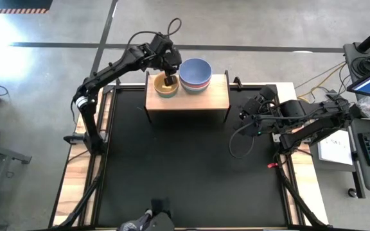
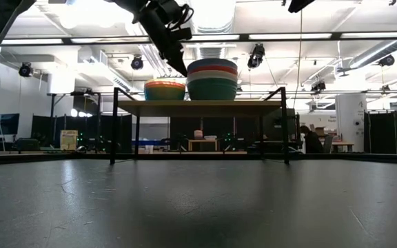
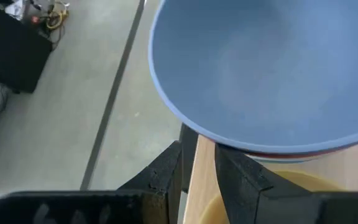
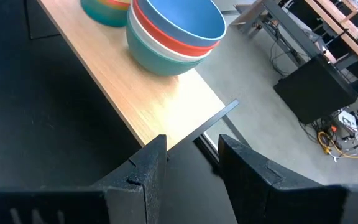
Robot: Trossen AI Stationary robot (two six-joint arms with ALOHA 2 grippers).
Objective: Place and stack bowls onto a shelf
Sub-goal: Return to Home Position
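Note:
The light-wood shelf (image 1: 198,99) stands at the table's far side. On it, a stack of larger bowls (image 1: 195,74) rests nested, teal at the bottom, white and red between, periwinkle-blue (image 4: 179,22) on top. Left of it sits a stack of smaller bowls (image 1: 166,88) with a yellow one (image 3: 278,193) uppermost. My left gripper (image 3: 197,149) hovers over the smaller stack close to the larger one (image 2: 212,79), pointing slantwise down, open by a narrow gap with nothing in it. My right gripper (image 4: 192,142) waits open off the shelf's right end.
The black tabletop (image 1: 185,167) stretches in front of the shelf. The shelf's right third (image 4: 166,106) is bare wood. A keyboard and papers (image 1: 365,144) lie beyond the table's right edge. A person (image 2: 312,140) sits in the room far behind.

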